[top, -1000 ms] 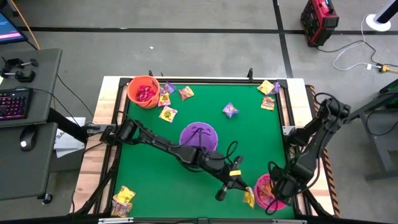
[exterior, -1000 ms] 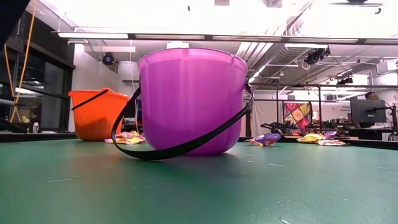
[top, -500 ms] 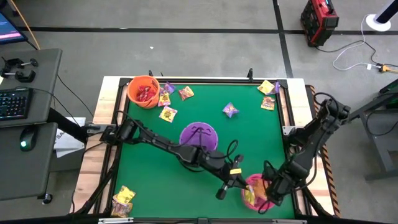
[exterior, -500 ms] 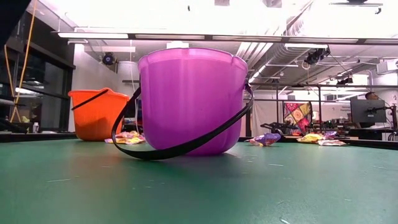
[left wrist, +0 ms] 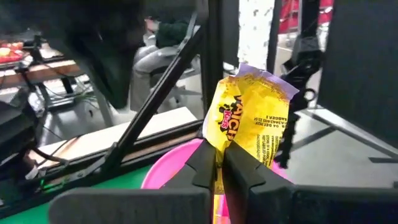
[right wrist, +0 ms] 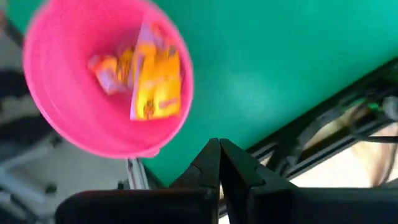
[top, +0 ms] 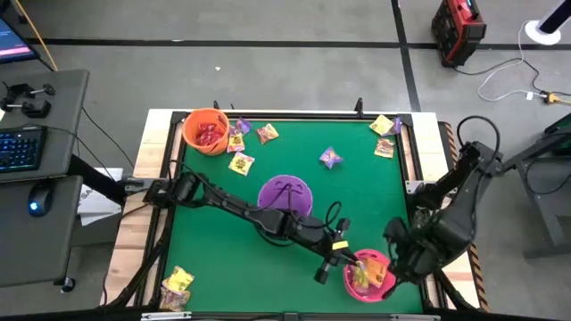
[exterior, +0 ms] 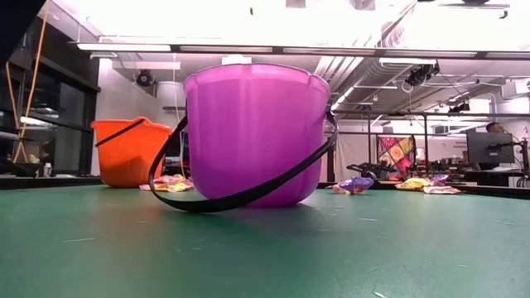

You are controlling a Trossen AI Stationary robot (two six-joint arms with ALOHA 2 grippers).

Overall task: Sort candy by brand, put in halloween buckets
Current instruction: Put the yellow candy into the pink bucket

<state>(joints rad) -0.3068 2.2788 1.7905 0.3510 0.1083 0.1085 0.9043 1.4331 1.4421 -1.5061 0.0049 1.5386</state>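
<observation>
Left gripper (left wrist: 219,163) clamped on a yellow packet (left wrist: 252,121), crinkly, printed wrapper, held upright over the pink bucket (top: 368,275) at the table's near right corner. Right gripper (right wrist: 219,157), fingers together, empty, just beside that bucket.

Left tool (top: 350,261) pinched closed, arm stretched across; right tool (top: 399,267) closed, arm folded.
</observation>
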